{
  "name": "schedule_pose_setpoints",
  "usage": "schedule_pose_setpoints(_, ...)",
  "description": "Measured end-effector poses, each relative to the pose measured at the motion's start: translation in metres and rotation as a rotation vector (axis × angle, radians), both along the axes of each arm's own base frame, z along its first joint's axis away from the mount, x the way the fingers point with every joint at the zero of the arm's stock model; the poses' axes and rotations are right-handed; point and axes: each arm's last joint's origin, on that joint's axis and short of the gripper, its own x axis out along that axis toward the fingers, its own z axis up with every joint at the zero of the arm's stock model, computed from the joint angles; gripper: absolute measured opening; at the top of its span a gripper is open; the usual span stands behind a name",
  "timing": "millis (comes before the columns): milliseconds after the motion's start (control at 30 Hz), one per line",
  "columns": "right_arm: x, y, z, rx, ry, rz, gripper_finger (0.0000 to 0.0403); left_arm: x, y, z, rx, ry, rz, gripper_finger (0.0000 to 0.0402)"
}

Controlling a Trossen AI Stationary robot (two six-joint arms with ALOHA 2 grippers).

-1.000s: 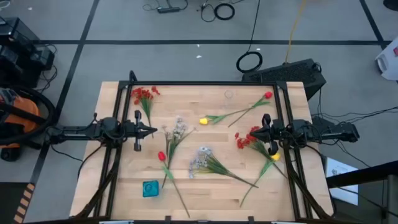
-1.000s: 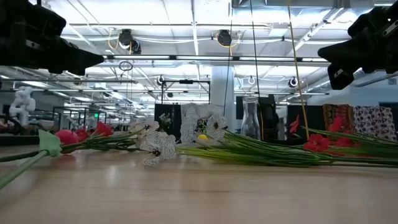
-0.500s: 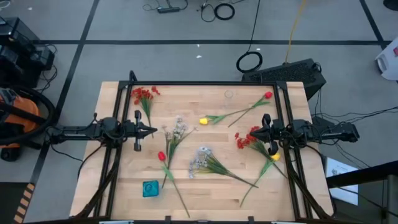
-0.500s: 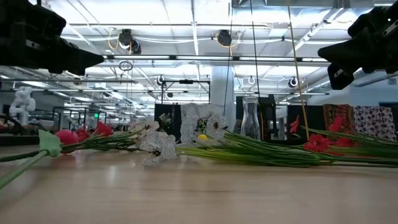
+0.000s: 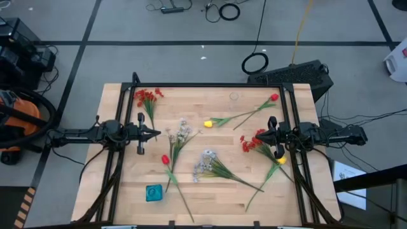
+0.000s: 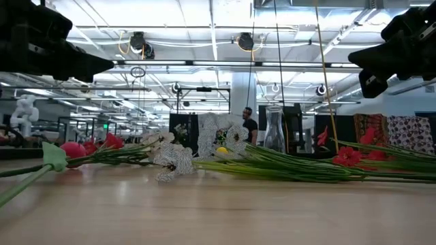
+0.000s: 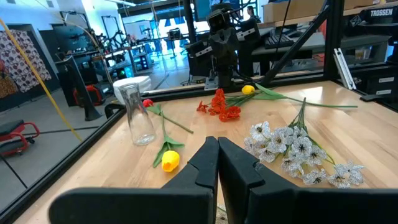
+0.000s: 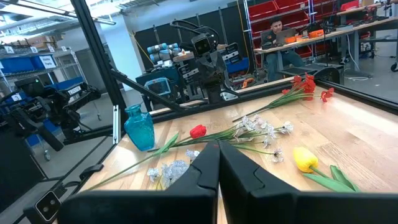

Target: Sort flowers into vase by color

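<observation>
Flowers lie flat on the wooden table: a red cluster (image 5: 147, 97) at the far left, a white spray (image 5: 183, 131) and a red tulip (image 5: 166, 159) left of centre, a yellow tulip (image 5: 208, 123), a white spray (image 5: 205, 160), a red tulip (image 5: 274, 97), a red cluster (image 5: 252, 141) and a yellow tulip (image 5: 280, 160) at the right. A blue vase (image 5: 153, 193) stands near the front and a clear glass vase (image 7: 138, 115) at the far edge. My left gripper (image 5: 156, 133) is shut and empty, above the table's left side. My right gripper (image 5: 259, 135) is shut and empty, above the right red cluster.
Black frame rails (image 5: 121, 159) run along the table's left, right and far sides. A person (image 6: 248, 122) stands in the room beyond the far edge. Bare wood shows at the front centre and front right (image 5: 210, 197).
A person has come into sight in the room beyond the table's far edge. Both arms and the flowers have kept still.
</observation>
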Motion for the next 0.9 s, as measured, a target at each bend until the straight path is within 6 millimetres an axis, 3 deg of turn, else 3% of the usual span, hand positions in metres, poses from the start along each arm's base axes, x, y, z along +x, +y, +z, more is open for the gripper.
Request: schedule_pose_setpoints(900,0.0,-0.0008,0.0004,-0.026,-0.004,-0.029,0.0,0.0,0.0,0.0001,0.0,0.0,0.0,0.0014)
